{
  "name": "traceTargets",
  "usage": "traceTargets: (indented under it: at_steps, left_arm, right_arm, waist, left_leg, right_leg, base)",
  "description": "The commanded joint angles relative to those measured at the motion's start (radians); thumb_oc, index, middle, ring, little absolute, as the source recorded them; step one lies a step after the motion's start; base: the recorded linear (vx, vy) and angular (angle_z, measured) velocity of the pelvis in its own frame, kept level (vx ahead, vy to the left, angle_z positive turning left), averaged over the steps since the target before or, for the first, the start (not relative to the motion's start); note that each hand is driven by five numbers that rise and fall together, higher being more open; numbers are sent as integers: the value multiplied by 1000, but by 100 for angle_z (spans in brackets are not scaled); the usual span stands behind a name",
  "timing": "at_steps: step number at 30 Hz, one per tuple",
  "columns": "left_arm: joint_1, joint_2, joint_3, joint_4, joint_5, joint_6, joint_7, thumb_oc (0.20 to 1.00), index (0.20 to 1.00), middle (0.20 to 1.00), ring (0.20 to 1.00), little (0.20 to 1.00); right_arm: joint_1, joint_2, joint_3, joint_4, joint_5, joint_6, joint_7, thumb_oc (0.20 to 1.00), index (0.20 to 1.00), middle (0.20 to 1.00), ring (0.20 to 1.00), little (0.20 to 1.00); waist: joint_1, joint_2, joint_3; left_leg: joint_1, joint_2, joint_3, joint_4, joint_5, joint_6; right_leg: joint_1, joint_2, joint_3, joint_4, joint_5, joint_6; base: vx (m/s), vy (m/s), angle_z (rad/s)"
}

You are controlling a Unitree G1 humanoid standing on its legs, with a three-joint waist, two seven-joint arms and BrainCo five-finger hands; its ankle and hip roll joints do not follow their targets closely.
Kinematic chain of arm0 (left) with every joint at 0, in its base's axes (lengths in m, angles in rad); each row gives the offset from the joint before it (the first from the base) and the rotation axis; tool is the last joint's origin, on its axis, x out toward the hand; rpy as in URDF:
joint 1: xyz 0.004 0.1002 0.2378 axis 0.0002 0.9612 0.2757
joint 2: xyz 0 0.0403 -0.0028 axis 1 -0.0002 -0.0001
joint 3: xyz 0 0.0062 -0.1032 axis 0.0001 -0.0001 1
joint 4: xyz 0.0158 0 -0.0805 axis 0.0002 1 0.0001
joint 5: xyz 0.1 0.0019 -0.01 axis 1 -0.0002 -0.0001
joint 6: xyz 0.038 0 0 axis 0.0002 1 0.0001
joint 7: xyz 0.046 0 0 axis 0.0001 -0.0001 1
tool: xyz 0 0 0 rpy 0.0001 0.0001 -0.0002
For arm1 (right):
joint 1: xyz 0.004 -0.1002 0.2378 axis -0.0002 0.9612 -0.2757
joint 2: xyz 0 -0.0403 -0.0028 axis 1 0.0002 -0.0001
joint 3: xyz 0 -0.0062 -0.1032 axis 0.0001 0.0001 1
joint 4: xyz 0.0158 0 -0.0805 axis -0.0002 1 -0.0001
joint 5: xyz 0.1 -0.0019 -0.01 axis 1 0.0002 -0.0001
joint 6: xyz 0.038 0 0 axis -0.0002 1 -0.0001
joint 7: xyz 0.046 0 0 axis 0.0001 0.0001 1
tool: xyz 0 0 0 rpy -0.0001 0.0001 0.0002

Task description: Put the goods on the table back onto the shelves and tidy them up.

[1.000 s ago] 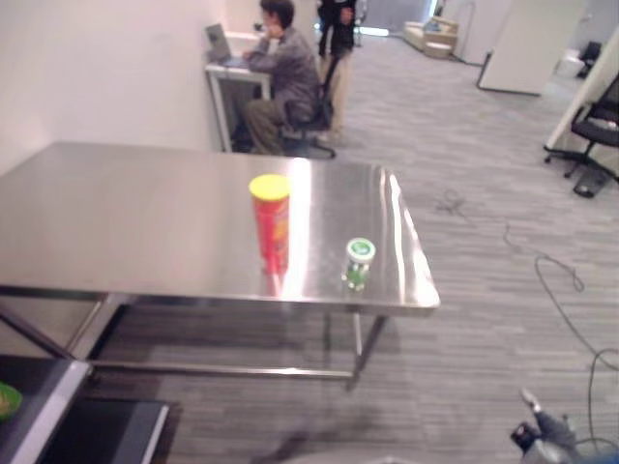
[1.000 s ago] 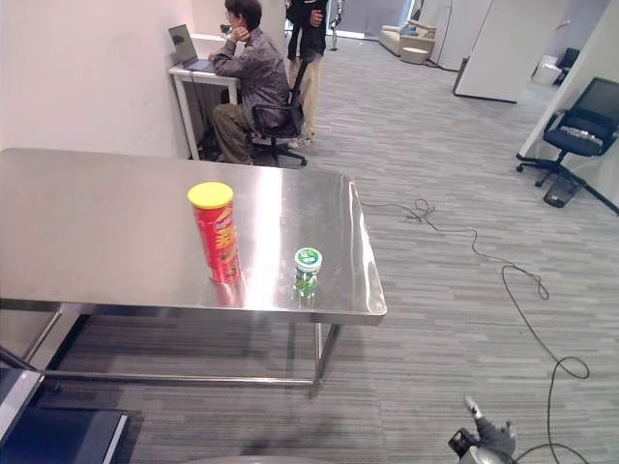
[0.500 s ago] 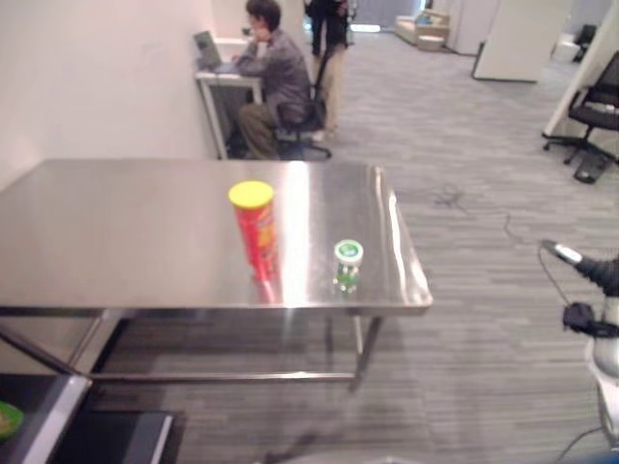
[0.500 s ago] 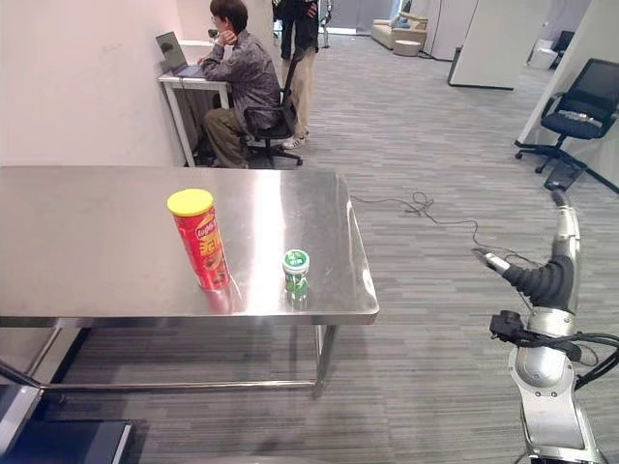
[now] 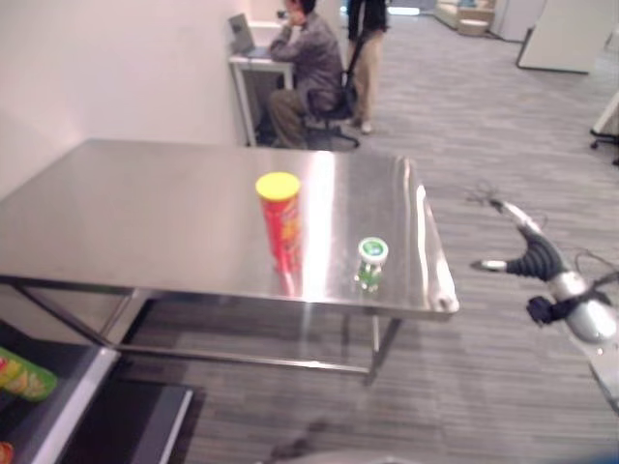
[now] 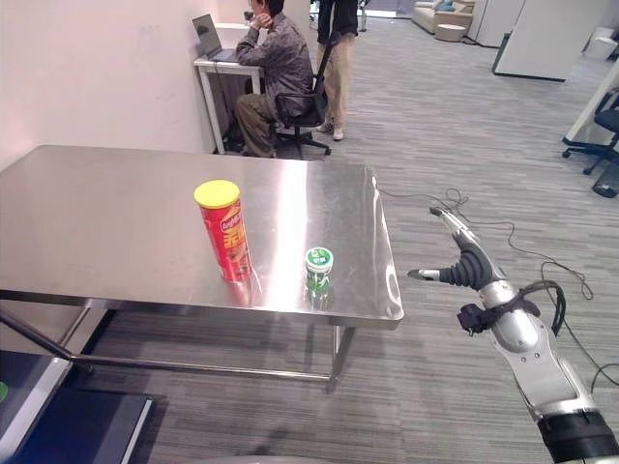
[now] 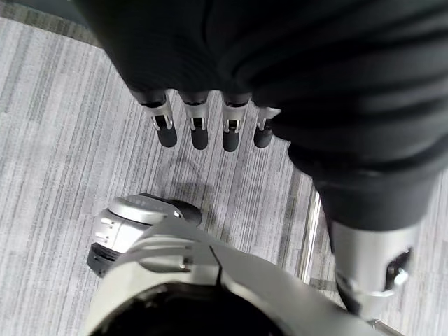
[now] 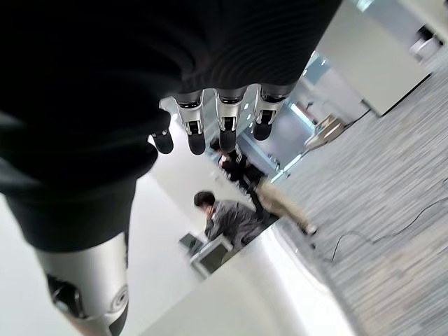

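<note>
A red chip can (image 6: 224, 230) with a yellow lid stands upright near the front edge of the steel table (image 6: 106, 222). A small green-and-white jar (image 6: 318, 268) stands to its right, close to the table's right end. My right hand (image 6: 472, 269) hangs in the air beyond that right end, level with the jar, open with straight fingers (image 8: 220, 122) and holding nothing. My left hand (image 7: 203, 126) is low over the carpet, open, with nothing in it.
A dark shelf (image 5: 68, 406) at the lower left carries a green can (image 5: 24, 375) lying on its side. Behind the table a person (image 6: 280, 68) sits at a small desk with a laptop, and another person (image 6: 338, 39) stands beside.
My right arm has come up from the lower right and now reaches in towards the table's right end. The camera has shifted; the can and jar have stayed put.
</note>
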Motion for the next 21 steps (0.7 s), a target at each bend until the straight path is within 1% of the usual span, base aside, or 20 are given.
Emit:
traceTargets:
  at_steps: [1,2,7,8,11,12,17,21]
  left_arm:
    - [-55,5,-52,57,-15,-14,0,1000,1000,1000,1000,1000]
    - [-58,7,-50,56,-20,-14,4,1000,1000,1000,1000,1000]
    - [-59,14,-48,55,-27,-15,10,1000,1000,1000,1000,1000]
    - [-61,15,-54,52,-25,-15,12,1000,1000,1000,1000,1000]
    - [-58,15,-54,50,-26,-15,11,1000,1000,1000,1000,1000]
    - [-55,19,-46,47,-39,-16,10,1000,1000,1000,1000,1000]
    - [-57,22,-34,46,-59,-15,13,1000,1000,1000,1000,1000]
    - [-60,22,-46,43,-52,-17,16,1000,1000,1000,1000,1000]
  right_arm:
    - [-100,-58,26,-18,58,-26,0,1000,1000,1000,1000,1000]
    - [-140,-54,65,-8,63,-25,7,1000,1000,1000,1000,1000]
    - [-213,-50,151,10,83,-21,33,1000,1000,1000,1000,1000]
    - [-246,-55,194,13,81,-19,48,1000,1000,1000,1000,1000]
    - [-266,-62,220,13,81,-17,58,1000,1000,1000,1000,1000]
    - [-291,-62,258,29,80,-15,67,1000,1000,1000,1000,1000]
    - [-336,-55,311,60,51,-3,68,1000,1000,1000,1000,1000]
    - [-380,-40,359,87,45,4,76,1000,1000,1000,1000,1000]
  waist:
    - [61,-4,-15]
    - [64,-5,-13]
    - [76,-10,-12]
    - [80,-11,-10]
    - [83,-12,-10]
    - [90,-15,-10]
    - [100,-18,-9]
    - [107,-19,-10]
  left_leg:
    - [18,22,-13,7,-55,-1]
    - [17,22,-17,7,-54,0]
    - [15,22,-24,7,-51,-1]
    - [14,22,-29,7,-49,-1]
    - [14,20,-35,7,-49,-1]
    - [13,18,-40,7,-49,0]
    - [11,14,-45,7,-49,2]
    - [9,9,-44,7,-48,4]
  right_leg:
    - [-4,-22,22,8,-20,48]
    - [-4,-22,21,8,-20,47]
    - [-3,-25,15,9,-20,47]
    - [-3,-26,14,11,-21,47]
    - [-2,-27,10,13,-21,46]
    - [-1,-30,3,13,-21,47]
    - [-2,-35,-2,13,-21,50]
    - [-1,-41,-3,12,-19,53]
  base:
    - [-4,-1,6]
    - [-4,-1,3]
    - [0,1,2]
    - [0,0,0]
    - [1,11,3]
    - [-1,29,11]
    - [-7,24,10]
    - [-1,7,2]
